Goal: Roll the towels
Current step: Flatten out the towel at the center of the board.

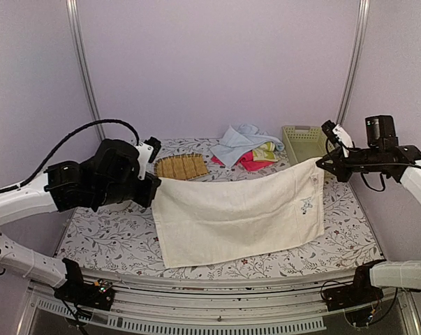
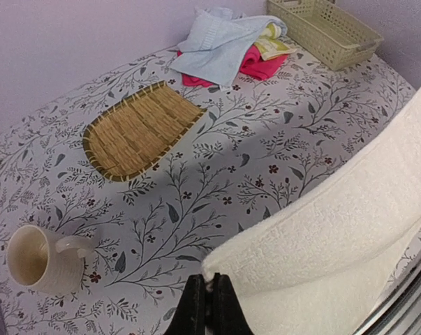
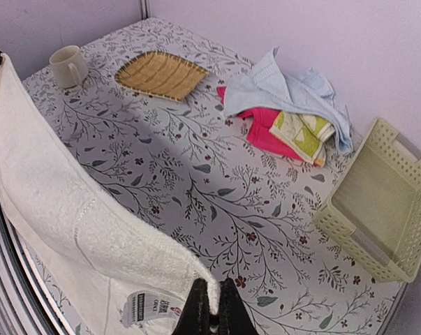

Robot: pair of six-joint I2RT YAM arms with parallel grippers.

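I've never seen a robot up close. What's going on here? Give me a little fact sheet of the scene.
Held up: cream towel, stretched between both arms, lower part lying on the table
Left gripper: shut on one top corner
Right gripper: shut on the other top corner
Pile at the back: blue towel, pink towel, yellow-green towel, all unrolled
Also there: mat, basket, mug

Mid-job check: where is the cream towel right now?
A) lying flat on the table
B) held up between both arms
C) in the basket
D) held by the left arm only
B: the left fingers and right fingers each pinch a top corner of the cream towel, which hangs stretched between them.
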